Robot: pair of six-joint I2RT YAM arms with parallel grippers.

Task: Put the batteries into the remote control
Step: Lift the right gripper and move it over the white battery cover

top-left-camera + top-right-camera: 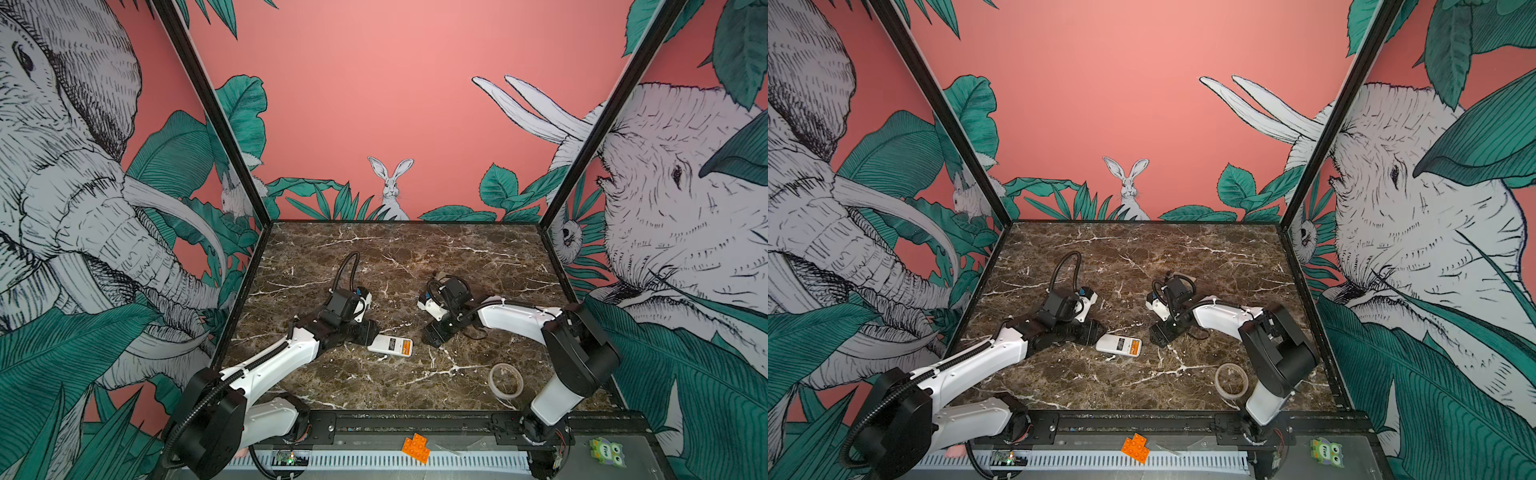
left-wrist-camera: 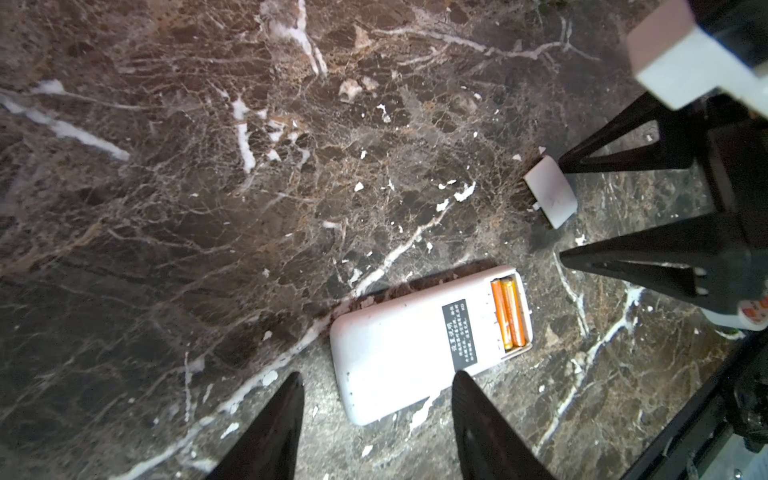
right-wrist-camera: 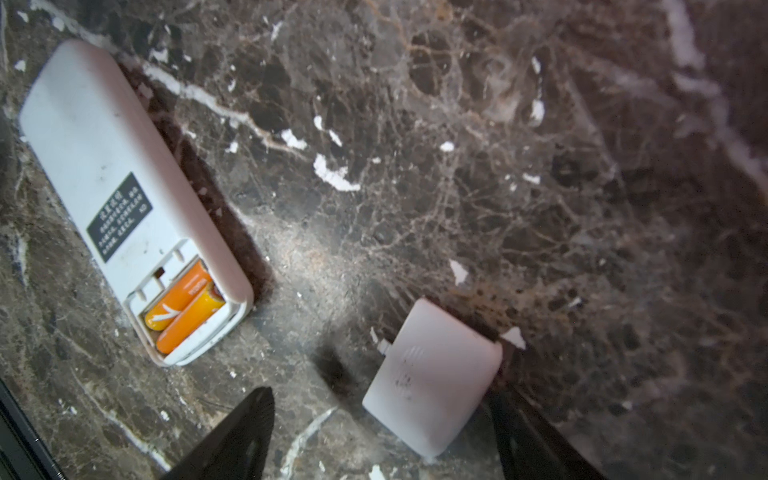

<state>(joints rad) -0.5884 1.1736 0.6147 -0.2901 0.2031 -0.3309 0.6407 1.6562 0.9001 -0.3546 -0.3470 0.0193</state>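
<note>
The remote control (image 1: 384,344) (image 1: 1113,344) lies face down on the marble table, white back and dark label up. Its end compartment is uncovered, and the two orange batteries (image 2: 509,313) (image 3: 183,307) lie side by side in it. My left gripper (image 2: 378,376) (image 1: 368,332) is open and straddles the remote's closed end; one finger (image 2: 286,415) stands clear of it. The small white compartment cover (image 3: 432,374) (image 2: 550,193) lies flat on the table between the jaws of my open right gripper (image 3: 380,392) (image 1: 432,336), touching neither.
A clear tape roll (image 1: 505,380) (image 1: 1231,379) lies at the front right, near the right arm's base. On the front ledge, off the marble, sit an orange studded brick (image 1: 415,448) and a green owl toy (image 1: 606,453). Black frame posts bound the table.
</note>
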